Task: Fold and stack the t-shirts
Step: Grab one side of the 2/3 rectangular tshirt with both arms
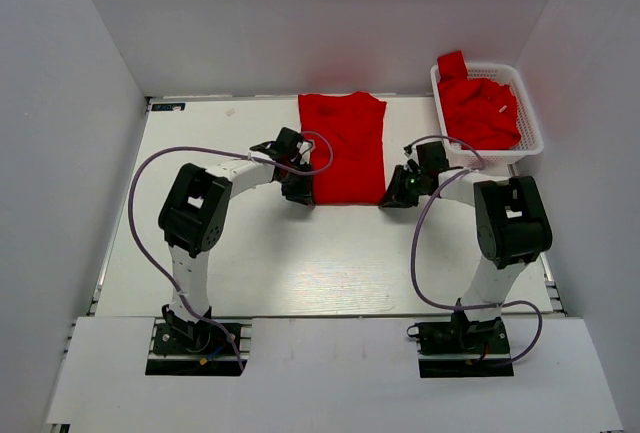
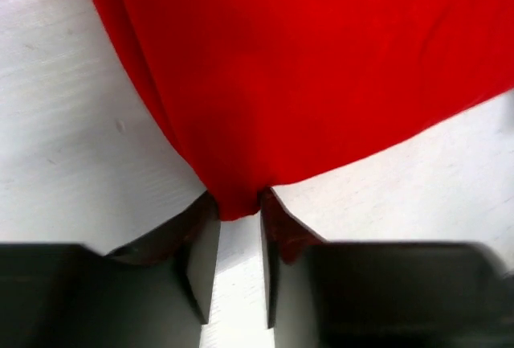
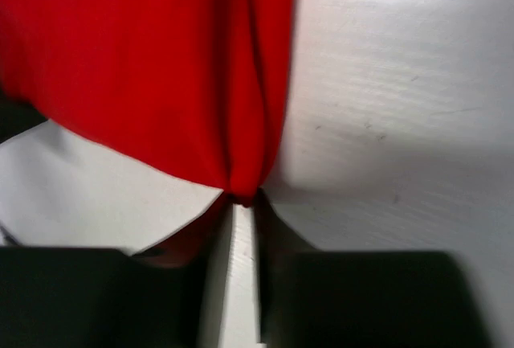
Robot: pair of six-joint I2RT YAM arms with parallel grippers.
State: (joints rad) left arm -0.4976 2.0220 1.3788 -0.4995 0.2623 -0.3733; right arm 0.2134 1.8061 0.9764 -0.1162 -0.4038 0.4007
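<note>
A red t-shirt [image 1: 345, 145] lies folded into a long strip at the table's middle back. My left gripper [image 1: 298, 191] is shut on its near left corner; in the left wrist view the red cloth [image 2: 265, 83] is pinched between the fingertips [image 2: 238, 203]. My right gripper [image 1: 392, 193] is shut on its near right corner; in the right wrist view the cloth [image 3: 161, 67] bunches into the fingertips [image 3: 242, 198]. More red t-shirts [image 1: 482, 110] lie heaped in a white basket [image 1: 531, 123] at the back right.
White walls close in the table at the back and both sides. The basket stands just behind my right arm. Purple cables [image 1: 150, 173] loop beside each arm. Bare white tabletop [image 1: 330, 253] lies between the shirt and the arm bases.
</note>
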